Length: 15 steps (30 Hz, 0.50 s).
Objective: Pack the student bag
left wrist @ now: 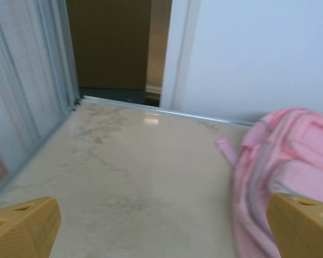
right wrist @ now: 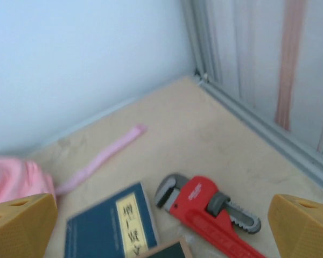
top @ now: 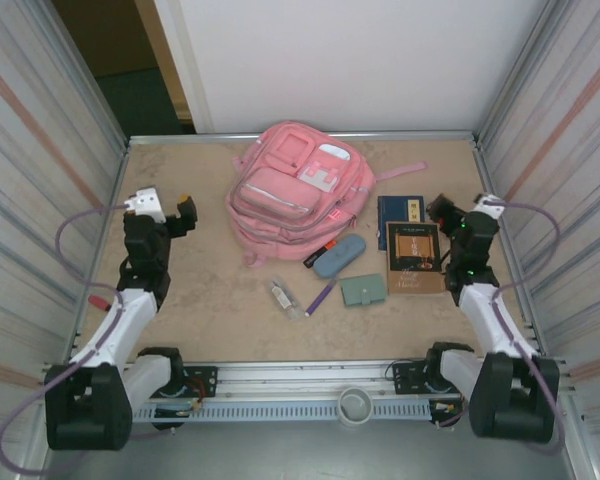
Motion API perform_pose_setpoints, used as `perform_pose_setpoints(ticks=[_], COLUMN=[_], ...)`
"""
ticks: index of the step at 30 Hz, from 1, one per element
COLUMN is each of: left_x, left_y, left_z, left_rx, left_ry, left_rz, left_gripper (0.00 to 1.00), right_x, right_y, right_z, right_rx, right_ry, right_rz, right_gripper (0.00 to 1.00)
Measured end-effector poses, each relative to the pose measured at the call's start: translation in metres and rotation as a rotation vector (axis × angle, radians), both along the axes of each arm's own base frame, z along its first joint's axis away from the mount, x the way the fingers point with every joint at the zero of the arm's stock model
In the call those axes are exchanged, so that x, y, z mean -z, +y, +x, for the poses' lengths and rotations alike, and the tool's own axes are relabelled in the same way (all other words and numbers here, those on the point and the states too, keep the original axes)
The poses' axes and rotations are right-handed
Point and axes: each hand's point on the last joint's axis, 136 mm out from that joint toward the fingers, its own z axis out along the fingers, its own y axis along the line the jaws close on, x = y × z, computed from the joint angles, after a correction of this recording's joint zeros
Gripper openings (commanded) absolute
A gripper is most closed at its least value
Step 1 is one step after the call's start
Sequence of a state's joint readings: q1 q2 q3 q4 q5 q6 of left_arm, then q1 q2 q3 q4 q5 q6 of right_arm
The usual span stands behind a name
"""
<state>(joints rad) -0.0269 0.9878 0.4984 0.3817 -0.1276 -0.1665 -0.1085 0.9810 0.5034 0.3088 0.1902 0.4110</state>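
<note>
Beige marbled desk (top: 200, 300), fenced by pale striped curtains at both sides and a white board at the back, carries everything. Biggest is the pink student bag (top: 295, 190), lying flat at the back centre with its pale front patches facing up and one strap (right wrist: 105, 155) trailing right. The left hand (top: 184, 212) hovers left of the bag, its orange fingers (left wrist: 21, 226) spread wide with nothing between them. The right hand (top: 442, 212) hangs over the books, equally wide and empty. A brown book (top: 414, 258) lies just in front of a blue book (top: 400, 213), with a red pipe wrench (right wrist: 207, 208) beside the blue one. A grey-blue pouch (top: 339, 255) lies just in front of the bag, then a green case (top: 363, 290) and a purple pen (top: 320, 297).
</note>
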Motion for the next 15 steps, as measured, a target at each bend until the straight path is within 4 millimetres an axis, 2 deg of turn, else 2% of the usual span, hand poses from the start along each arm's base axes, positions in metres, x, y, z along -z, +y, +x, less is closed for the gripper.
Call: perform_pose_setpoints(ticks=[1, 2, 4, 6, 8, 10, 12, 15], left_x=[0.003, 0.01, 0.029, 0.051, 0.068, 0.082, 0.096, 0.12], left_y=[-0.006, -0.015, -0.041, -0.081, -0.119, -0.141, -0.15, -0.161], left_z=[0.0, 0.001, 0.003, 0.002, 0.0, 0.0, 0.004, 0.005], left_rx=[0.025, 0.062, 0.14, 0.239, 0.334, 0.392, 0.415, 0.445], left_ry=[0.016, 0.047, 0.135, 0.26, 0.373, 0.463, 0.532, 0.625], left_rz=[-0.039, -0.089, -0.162, -0.191, -0.193, -0.208, -0.236, -0.3], left_gripper=[0.99, 0.99, 0.99, 0.99, 0.93, 0.9, 0.87, 0.83], right_x=[-0.005, -0.006, -0.001, 0.011, 0.023, 0.037, 0.055, 0.086], right_y=[0.004, 0.018, 0.06, 0.125, 0.182, 0.222, 0.238, 0.241], right_z=[-0.001, 0.002, 0.013, 0.028, 0.041, 0.048, 0.054, 0.059], right_rx=[-0.015, -0.059, -0.181, -0.368, -0.526, -0.643, -0.708, -0.74], right_ry=[-0.01, 0.0, 0.069, 0.191, 0.292, 0.364, 0.425, 0.52], right_rz=[0.024, 0.041, 0.042, 0.006, -0.044, -0.057, -0.041, -0.003], right_gripper=[0.97, 0.97, 0.97, 0.96, 0.93, 0.91, 0.88, 0.86])
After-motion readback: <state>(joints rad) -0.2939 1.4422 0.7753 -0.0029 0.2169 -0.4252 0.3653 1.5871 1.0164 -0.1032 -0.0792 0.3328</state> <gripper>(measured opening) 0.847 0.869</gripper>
